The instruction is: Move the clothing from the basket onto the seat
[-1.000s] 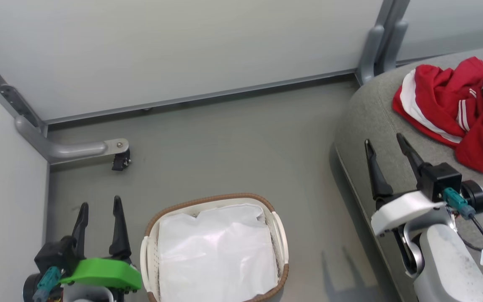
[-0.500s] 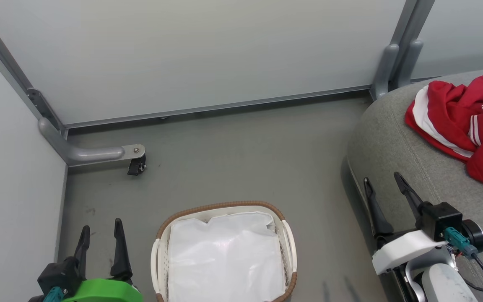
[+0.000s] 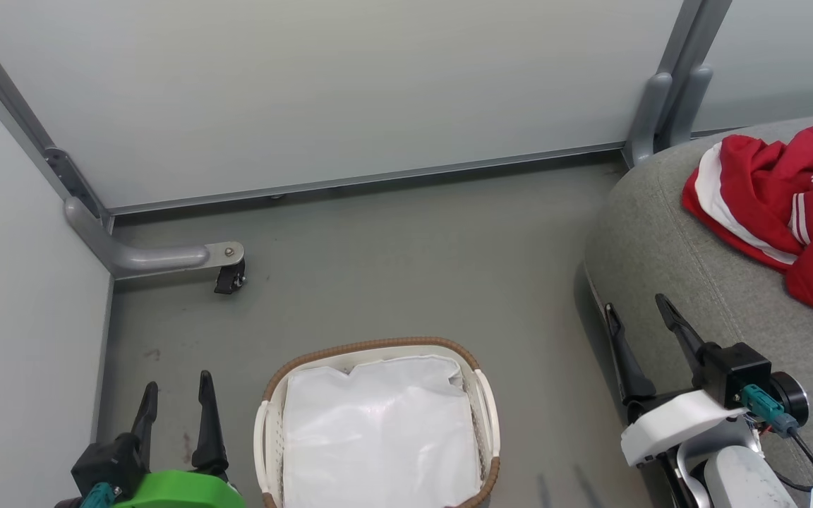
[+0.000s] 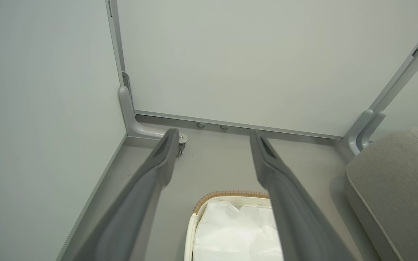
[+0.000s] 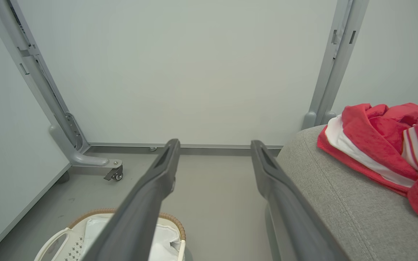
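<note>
The clothing [image 3: 773, 197] lies in a rumpled red heap on the seat [image 3: 653, 233], toward the far right, and it runs off the right edge of my head view. White panels and thin white stripes show among the folds, with a dark-and-white patterned bit at the edge; I can't read any lettering. It looks soft and loosely bunched. The part I can see rests on the cushion, back from the rounded edge.

The basket [image 3: 368, 346] stands on the floor [image 3: 392, 254], well apart from the seat. I see nothing red in it, just a white liner [image 3: 378, 430] spread across the inside, and I can't tell what is under that. I judge the move not yet done.

Both pairs of jaws stand wide open and empty. The left jaws are beside the basket, over the floor. The right jaws are at the seat's near edge, short of the clothing.
</note>
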Motion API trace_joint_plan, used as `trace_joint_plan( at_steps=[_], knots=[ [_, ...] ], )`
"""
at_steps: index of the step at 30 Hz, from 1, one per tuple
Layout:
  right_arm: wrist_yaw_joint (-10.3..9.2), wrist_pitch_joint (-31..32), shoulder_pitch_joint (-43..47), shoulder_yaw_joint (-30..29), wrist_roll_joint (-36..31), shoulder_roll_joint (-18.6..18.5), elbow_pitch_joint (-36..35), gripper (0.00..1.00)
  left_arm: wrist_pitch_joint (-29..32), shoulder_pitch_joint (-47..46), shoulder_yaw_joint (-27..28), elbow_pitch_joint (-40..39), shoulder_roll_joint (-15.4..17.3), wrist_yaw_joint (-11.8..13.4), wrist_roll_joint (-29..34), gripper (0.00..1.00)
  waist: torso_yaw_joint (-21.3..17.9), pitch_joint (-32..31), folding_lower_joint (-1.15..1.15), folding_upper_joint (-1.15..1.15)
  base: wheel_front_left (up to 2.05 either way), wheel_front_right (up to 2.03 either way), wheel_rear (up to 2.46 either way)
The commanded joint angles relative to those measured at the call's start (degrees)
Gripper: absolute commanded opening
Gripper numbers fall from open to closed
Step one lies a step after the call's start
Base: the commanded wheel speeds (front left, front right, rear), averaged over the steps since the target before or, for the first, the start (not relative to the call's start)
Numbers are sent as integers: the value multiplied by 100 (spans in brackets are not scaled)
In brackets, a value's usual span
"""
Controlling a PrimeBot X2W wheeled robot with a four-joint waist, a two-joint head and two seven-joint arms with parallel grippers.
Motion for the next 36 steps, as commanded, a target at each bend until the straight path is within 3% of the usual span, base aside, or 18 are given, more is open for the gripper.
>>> trace_joint_plan(
  at_steps=[1,3,4,8,36],
  knots=[
    [-8,-13,-4,9,35,-21,15,100,-4,-28,9,9,5,25,19,100,2,4,0,0,0,0,0],
    [-8,-13,-12,26,38,-21,27,100,-4,-27,-4,52,5,12,-5,100,1,4,0,0,0,0,0],
    [0,0,3,25,18,4,29,0,0,1,-18,73,-1,-1,-4,0,1,4,0,0,0,0,0],
    [0,22,69,20,100,35,177,0,29,-9,-17,252,-26,-4,-76,0,2,2,0,0,0,0,0],
    [-2,753,90,-295,2985,15,63,0,755,-266,267,65,-13,-122,-2609,0,40,-67,0,0,0,0,0]
  ],
)
